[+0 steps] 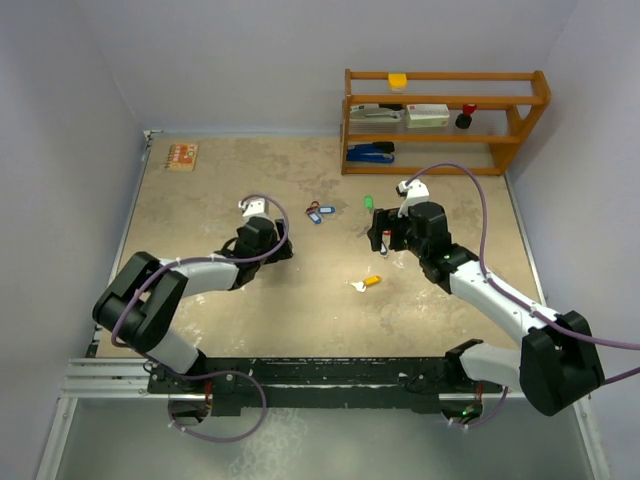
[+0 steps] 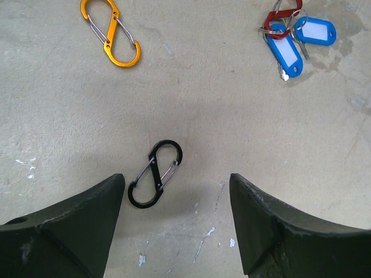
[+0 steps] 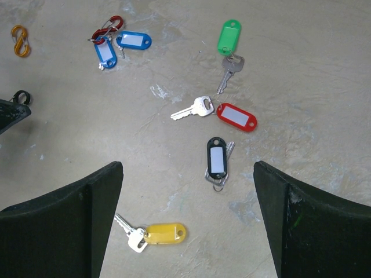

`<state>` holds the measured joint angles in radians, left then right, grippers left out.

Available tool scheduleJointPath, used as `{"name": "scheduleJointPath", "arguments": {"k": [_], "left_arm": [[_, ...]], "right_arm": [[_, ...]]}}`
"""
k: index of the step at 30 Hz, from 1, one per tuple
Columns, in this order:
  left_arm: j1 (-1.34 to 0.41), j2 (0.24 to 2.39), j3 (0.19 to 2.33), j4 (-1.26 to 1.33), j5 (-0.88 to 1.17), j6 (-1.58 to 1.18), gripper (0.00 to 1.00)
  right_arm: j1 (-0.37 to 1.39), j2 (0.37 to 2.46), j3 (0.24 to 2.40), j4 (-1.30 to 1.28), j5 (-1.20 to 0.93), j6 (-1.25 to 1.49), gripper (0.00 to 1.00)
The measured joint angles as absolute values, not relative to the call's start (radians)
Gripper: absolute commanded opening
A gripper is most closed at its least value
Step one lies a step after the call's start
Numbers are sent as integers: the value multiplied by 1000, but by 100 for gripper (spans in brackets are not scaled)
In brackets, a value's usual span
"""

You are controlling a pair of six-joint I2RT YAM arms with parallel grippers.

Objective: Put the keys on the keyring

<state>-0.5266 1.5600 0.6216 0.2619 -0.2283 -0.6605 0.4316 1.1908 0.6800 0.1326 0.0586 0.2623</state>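
My right gripper (image 3: 188, 174) is open and empty above several loose tagged keys on the table. These are a green-tagged key (image 3: 229, 38), a red-tagged key (image 3: 235, 116), a black-tagged key (image 3: 217, 157) and a yellow-tagged key (image 3: 163, 233). Two blue-tagged keys (image 3: 119, 44) hang together on a red ring clip (image 2: 281, 17). My left gripper (image 2: 177, 182) is open and empty, with a black figure-8 clip (image 2: 155, 174) just ahead of its left finger. In the top view the left gripper (image 1: 284, 246) and right gripper (image 1: 383, 238) face each other across the blue bunch (image 1: 320, 212).
An orange figure-8 clip (image 2: 111, 32) lies beyond the black one. A wooden shelf (image 1: 445, 120) with staplers and boxes stands at the back right. A small orange-and-wood item (image 1: 182, 156) lies at the back left. Walls close the table on three sides.
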Motion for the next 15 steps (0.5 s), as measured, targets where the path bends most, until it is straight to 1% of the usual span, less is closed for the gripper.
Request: {"name": "scheduleJointPath", "arguments": {"k": [6,11,15], "left_arm": [[-614,1591,649,229,-370,-610,69],[-666,1630,684,195,-471,-581,64],[-676,1641,690,188,-513,-575,61]], "right_arm": [[432,1191,680,133,58,262,96],[432,1191,680,133,58,262,96],[432,1191,680,133,58,262,96]]}}
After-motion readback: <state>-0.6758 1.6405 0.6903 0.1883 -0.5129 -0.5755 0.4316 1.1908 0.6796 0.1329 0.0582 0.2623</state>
